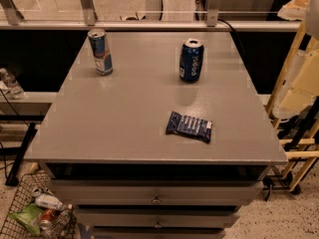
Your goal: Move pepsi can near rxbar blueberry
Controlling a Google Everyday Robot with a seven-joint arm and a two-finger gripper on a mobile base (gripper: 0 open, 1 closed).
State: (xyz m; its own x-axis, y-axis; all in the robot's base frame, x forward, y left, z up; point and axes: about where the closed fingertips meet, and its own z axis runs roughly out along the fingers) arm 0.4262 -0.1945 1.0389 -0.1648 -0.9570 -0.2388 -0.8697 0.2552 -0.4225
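Observation:
The pepsi can (191, 59), short, dark blue with a silver top, stands upright at the back right of the grey table (119, 113). The rxbar blueberry (189, 126), a flat dark blue wrapper with pale lettering, lies flat near the front right of the table, a good way in front of the can. My gripper is partly in view. Its pale parts (301, 78) show at the right edge, beside the table and away from both things.
A taller slim blue-and-silver can (100, 52) stands at the back left. Drawers (155, 199) sit under the table top. A wire basket of litter (37, 213) is on the floor at lower left. A wooden rack (294, 148) stands to the right, and a rail (149, 25) runs behind.

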